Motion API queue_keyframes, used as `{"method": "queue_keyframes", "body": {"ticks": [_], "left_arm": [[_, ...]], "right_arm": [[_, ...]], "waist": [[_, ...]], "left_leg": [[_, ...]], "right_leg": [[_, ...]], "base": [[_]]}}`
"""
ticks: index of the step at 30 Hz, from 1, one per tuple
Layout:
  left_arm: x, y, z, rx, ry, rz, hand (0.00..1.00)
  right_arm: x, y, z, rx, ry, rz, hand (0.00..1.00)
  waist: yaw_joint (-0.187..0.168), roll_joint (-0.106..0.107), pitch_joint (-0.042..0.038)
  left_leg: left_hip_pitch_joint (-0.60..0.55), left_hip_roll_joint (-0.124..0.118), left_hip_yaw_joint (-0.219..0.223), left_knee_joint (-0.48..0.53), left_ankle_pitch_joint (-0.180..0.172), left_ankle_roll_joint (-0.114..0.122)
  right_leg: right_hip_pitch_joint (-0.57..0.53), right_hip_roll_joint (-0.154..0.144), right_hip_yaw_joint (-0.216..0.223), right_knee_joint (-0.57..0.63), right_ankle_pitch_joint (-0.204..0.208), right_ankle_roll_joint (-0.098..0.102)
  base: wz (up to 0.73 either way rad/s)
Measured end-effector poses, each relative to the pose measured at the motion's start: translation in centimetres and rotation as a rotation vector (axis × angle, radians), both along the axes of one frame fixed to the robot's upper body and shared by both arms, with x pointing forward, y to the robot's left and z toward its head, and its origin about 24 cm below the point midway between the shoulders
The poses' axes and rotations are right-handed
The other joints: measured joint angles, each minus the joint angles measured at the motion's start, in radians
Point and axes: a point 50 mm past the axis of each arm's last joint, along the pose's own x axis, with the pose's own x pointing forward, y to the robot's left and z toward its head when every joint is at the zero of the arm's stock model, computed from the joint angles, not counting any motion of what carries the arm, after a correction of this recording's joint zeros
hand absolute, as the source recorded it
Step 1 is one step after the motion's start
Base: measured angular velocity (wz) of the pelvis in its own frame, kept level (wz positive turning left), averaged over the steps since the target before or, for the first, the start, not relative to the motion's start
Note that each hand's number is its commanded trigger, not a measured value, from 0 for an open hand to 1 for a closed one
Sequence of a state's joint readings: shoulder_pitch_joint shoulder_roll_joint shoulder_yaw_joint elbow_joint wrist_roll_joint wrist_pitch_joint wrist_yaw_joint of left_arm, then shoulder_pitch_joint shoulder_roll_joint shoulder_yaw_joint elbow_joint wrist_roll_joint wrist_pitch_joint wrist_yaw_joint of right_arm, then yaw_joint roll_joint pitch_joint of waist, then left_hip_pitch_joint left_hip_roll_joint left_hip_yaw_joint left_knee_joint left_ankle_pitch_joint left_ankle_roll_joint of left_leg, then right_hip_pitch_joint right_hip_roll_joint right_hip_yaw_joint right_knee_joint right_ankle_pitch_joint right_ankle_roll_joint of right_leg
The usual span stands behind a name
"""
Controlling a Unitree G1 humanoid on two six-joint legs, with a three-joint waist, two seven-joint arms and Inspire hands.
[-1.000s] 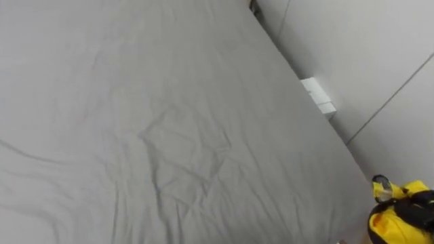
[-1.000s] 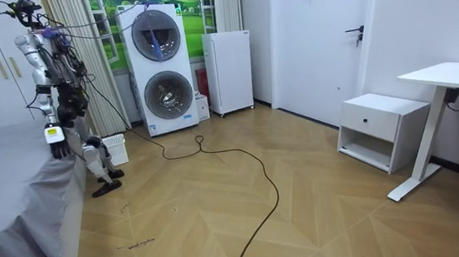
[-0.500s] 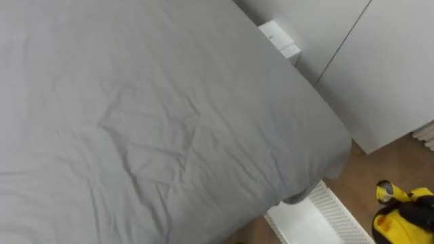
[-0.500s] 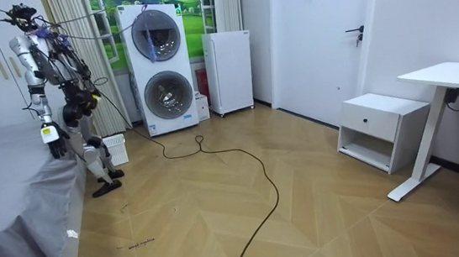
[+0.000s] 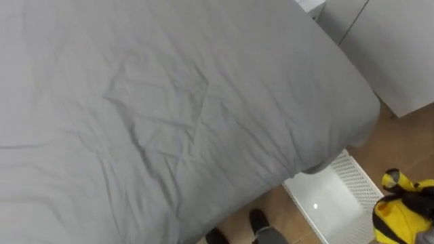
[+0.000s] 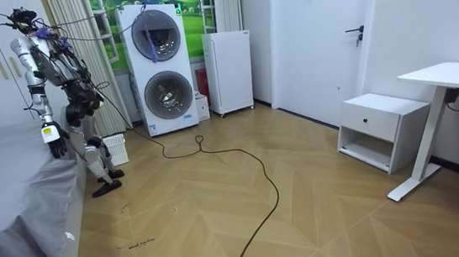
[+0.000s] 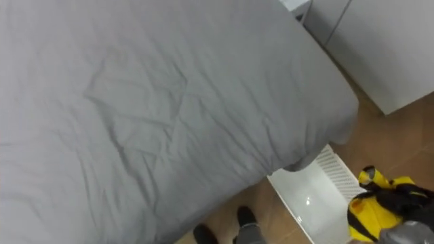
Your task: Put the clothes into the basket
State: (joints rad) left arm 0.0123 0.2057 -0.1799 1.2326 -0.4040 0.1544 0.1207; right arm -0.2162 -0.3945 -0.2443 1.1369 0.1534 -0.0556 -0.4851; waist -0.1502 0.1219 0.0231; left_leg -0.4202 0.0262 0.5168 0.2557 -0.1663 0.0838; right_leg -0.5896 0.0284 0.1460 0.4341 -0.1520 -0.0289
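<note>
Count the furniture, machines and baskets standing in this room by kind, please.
Bed: 1
Stacked washing machines: 2
White fridge: 1
Bedside cabinets: 2
Desk: 1
Laundry basket: 1
Wardrobe: 1
Total: 9

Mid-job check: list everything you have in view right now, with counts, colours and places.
bed: one, grey sheet, in front of the robot
yellow garment: one, yellow, lower right of the eye views, held off the bed
basket: one, white, on the floor by the bed corner
wardrobe: one, white, beyond the bed
washer stack: two machines, white, behind the robot
fridge: one, white, beside the washer stack
nightstands: two, white, one at the room view's right, one between the bed and the wardrobe
desk: one, white, far right
right robot hand: dark, curled on the yellow garment
left robot hand: dark, hanging at the bed edge
</note>
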Motion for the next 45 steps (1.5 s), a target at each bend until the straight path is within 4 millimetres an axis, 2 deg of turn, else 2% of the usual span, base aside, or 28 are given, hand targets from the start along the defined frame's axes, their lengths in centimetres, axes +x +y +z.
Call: {"method": "queue_keyframes", "body": {"ticks": [3, 4, 5, 6, 12, 23, 25, 29, 34, 35, 36, 38, 42, 45], "left_arm": [[0.2, -0.3, 0.0, 0.001, -0.009, -0.036, 0.0], [0.3, -0.3, 0.0, 0.001, -0.012, -0.045, 0.0], [0.3, -0.3, 0.0, 0.0, -0.016, -0.047, 0.0], [0.5, -0.4, 0.0, 0.002, -0.024, -0.059, 0.0], [0.5, -0.4, 0.0, -0.005, -0.03, -0.053, 0.0], [0.4, -0.5, 0.0, -0.013, -0.037, -0.034, 0.0], [0.6, -0.3, 0.1, -0.01, -0.047, -0.031, 0.0], [0.4, 0.0, 0.2, -0.006, -0.058, 0.002, 0.0], [-0.2, 0.9, 0.4, 0.01, -0.07, 0.016, 0.0], [-0.2, 1.1, 0.4, 0.012, -0.068, 0.016, 0.0], [-0.4, 1.2, 0.4, 0.015, -0.063, 0.017, 0.0], [-0.7, 1.5, 0.5, 0.022, -0.063, 0.02, 0.0], [-0.6, 1.8, 0.6, 0.029, -0.065, 0.014, 0.0], [-0.6, 1.8, 0.6, 0.032, -0.065, 0.01, 0.0]], "right_arm": [[0.3, -0.5, 0.5, -0.02, 0.011, 0.01, 1.0], [0.4, -0.7, 0.6, -0.026, 0.01, 0.012, 0.97], [0.6, -0.7, 0.7, -0.027, 0.008, 0.015, 0.35], [0.6, -0.8, 0.7, -0.022, 0.007, 0.006, 0.0], [0.5, -0.8, 0.7, -0.016, 0.004, -0.005, 0.0], [-0.8, -1.0, 0.0, 0.014, 0.02, -0.041, 0.0], [-1.4, -1.0, -0.3, 0.019, 0.035, -0.046, 0.0], [-2.2, -1.0, -0.8, 0.023, 0.059, -0.044, 0.0], [-5.9, -1.1, -2.3, 0.054, 0.14, -0.096, 0.0], [-6.2, -1.0, -2.5, 0.059, 0.146, -0.101, 0.0], [-6.6, -1.0, -2.6, 0.068, 0.148, -0.11, 0.0], [-6.8, -1.0, -2.7, 0.085, 0.135, -0.137, 0.0], [-7.2, -1.0, -2.8, 0.109, 0.117, -0.174, 0.0], [-7.0, -0.9, -2.8, 0.11, 0.113, -0.17, 0.0]], "waist": [[0.015, 0.008, -0.0012], [0.019, 0.009, -0.0018], [0.019, 0.009, -0.0018], [0.019, 0.01, -0.0014], [0.024, 0.01, -0.0011], [0.021, 0.002, 0.0031], [0.019, -0.007, 0.0078], [0.018, -0.023, 0.0085], [0.018, -0.057, 0.0028], [0.018, -0.062, 0.0037], [0.019, -0.069, 0.0011], [0.02, -0.083, -0.0028], [0.022, -0.095, -0.0092], [0.027, -0.1, -0.0086]], "left_leg": [[-0.015, -0.002, -0.001, -0.001, 0.003, 0.004], [-0.02, -0.003, -0.002, -0.001, 0.003, 0.004], [-0.023, -0.003, -0.004, -0.001, 0.003, 0.005], [-0.027, -0.003, -0.007, 0.0, 0.004, 0.005], [-0.028, -0.006, -0.014, 0.004, 0.005, 0.006], [-0.006, -0.012, -0.017, 0.002, 0.007, 0.009], [0.007, -0.013, -0.018, -0.001, 0.006, 0.009], [0.031, -0.009, -0.029, -0.007, 0.007, 0.007], [0.108, -0.005, -0.064, -0.023, 0.009, 0.002], [0.118, -0.005, -0.07, -0.024, 0.009, 0.001], [0.135, -0.005, -0.083, -0.026, 0.007, -0.002], [0.159, -0.007, -0.095, -0.035, 0.006, -0.003], [0.173, -0.008, -0.12, -0.034, 0.006, -0.003], [0.184, -0.009, -0.121, -0.034, 0.006, -0.003]], "right_leg": [[-0.013, -0.008, -0.015, 0.0, 0.0, 0.0], [-0.017, -0.009, -0.017, 0.0, 0.0, 0.001], [-0.02, -0.009, -0.018, 0.0, 0.0, 0.001], [-0.022, -0.011, -0.021, -0.001, 0.0, 0.001], [-0.019, -0.023, -0.043, 0.002, -0.007, 0.0], [-0.002, -0.029, -0.044, 0.014, -0.018, 0.004], [0.012, -0.029, -0.045, 0.014, -0.02, 0.004], [0.05, -0.031, -0.067, -0.011, -0.02, 0.001], [0.17, -0.033, -0.124, -0.076, -0.018, -0.002], [0.181, -0.033, -0.128, -0.081, -0.018, -0.003], [0.206, -0.033, -0.137, -0.094, -0.018, -0.003], [0.237, -0.036, -0.154, -0.108, -0.019, -0.004], [0.274, -0.04, -0.181, -0.126, -0.017, -0.003], [0.29, -0.04, -0.182, -0.127, -0.017, -0.003]], "base": [[0.08], [0.07], [0.07], [0.08], [0.05], [0.01], [0.0], [0.11], [0.31], [0.31], [0.21], [0.18], [0.2], [0.03]]}}
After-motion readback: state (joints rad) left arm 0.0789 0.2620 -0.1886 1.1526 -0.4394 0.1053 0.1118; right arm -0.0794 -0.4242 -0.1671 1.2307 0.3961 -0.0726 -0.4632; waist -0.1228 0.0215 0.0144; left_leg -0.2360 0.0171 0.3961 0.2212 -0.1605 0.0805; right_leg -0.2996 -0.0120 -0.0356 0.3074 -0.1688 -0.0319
